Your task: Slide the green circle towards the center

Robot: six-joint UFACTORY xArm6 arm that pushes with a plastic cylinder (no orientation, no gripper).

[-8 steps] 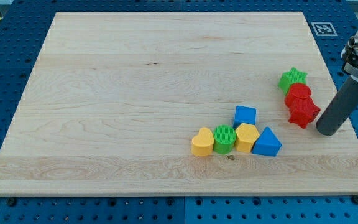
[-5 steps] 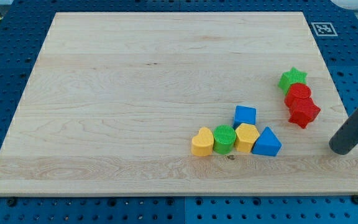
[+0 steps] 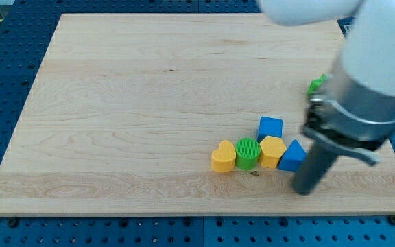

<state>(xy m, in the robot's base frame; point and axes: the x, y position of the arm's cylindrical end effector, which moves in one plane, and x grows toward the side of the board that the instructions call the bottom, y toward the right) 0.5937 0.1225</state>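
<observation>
The green circle (image 3: 248,153) sits on the wooden board (image 3: 149,96) right of centre toward the view's bottom. A yellow heart (image 3: 223,156) touches its left side and a yellow block (image 3: 273,151) touches its right. A blue triangle (image 3: 291,157) lies right of the yellow block and a blue cube (image 3: 270,127) lies just above it. My tip (image 3: 304,189) is on the board just below and right of the blue triangle, well right of the green circle.
The arm's large body covers the board's right side and hides the red blocks. Only a bit of the green star (image 3: 315,85) shows at its left edge. Blue pegboard surrounds the board.
The rod has swept from the board's right edge leftward and down, and is still moving, now just below the blue triangle. The arm now hides the red blocks and most of the green star. No block has moved.
</observation>
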